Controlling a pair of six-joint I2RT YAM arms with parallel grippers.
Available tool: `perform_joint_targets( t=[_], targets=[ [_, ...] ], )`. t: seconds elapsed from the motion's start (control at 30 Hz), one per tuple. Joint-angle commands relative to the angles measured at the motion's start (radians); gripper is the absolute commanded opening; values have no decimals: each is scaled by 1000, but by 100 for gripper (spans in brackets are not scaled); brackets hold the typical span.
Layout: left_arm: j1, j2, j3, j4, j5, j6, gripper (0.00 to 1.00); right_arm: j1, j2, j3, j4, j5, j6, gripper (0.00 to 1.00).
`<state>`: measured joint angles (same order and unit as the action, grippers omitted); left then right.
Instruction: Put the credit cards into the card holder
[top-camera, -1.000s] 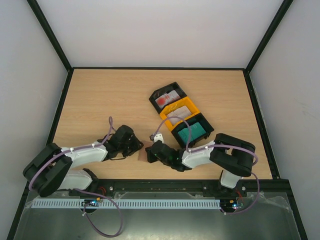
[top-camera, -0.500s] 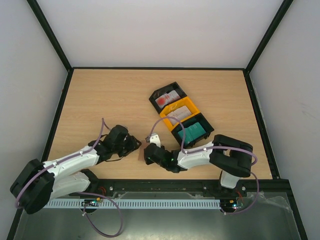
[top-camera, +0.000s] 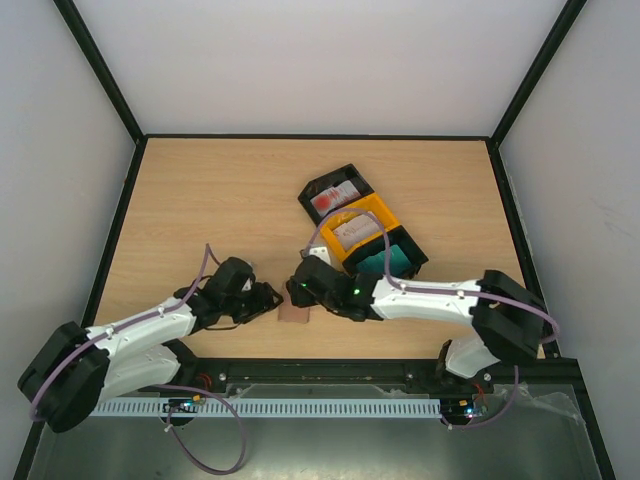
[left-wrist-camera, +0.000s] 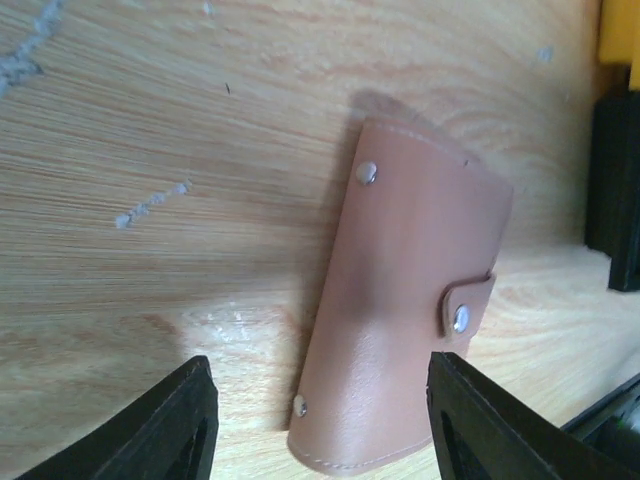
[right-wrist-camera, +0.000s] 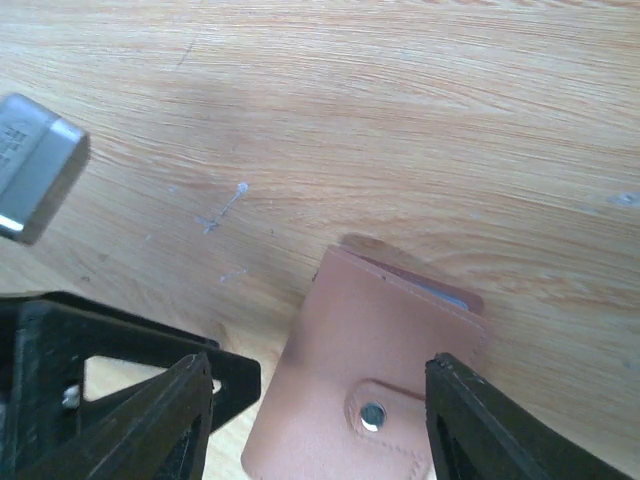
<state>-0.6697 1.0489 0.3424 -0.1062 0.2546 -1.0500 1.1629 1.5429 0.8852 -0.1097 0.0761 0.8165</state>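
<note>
The snapped-shut tan leather card holder (left-wrist-camera: 400, 300) is seen flat on the wooden counter (left-wrist-camera: 150, 150); left fingers (left-wrist-camera: 170, 425) and right fingers (right-wrist-camera: 500, 430) are held open, empty.

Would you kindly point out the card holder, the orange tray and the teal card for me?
card holder (left-wrist-camera: 395, 300), left wrist view, middle of its brown outer face.
orange tray (top-camera: 387, 212), top external view, its right rim.
teal card (top-camera: 393, 258), top external view, its visible middle.
</note>
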Motion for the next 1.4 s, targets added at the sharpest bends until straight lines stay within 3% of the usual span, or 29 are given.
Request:
perform_joint_targets(
  t=[0.0,0.23,0.57,0.7,0.9,1.03,1.2,1.27,1.37],
  targets=[
    [-4,17,-30,39,95,44,56,-23,-107,-90,-80,-60,58,59],
    [-13,65,-39,86,135,29,47,-31,-100,-188,18,-260,20,64],
    [-22,110,-66,140,71,-48,35,-34,31,-177,70,-312,15,60],
    [-22,132,-87,189,74,-79,34,-33,67,-174,53,-273,21,52],
    [-22,135,-74,181,59,-76,36,-43,78,-175,34,-214,35,24],
    [-22,128,-47,133,33,-57,39,-48,71,-168,34,-207,34,17],
    [-22,62,50,-4,-64,-4,49,-67,25,-155,16,-195,50,21],
    [-21,12,100,-76,-116,29,54,-72,-18,-143,-10,-181,58,38],
    [-17,-89,177,-188,-216,77,62,-72,-113,-118,-72,-141,49,52]
  ],
)
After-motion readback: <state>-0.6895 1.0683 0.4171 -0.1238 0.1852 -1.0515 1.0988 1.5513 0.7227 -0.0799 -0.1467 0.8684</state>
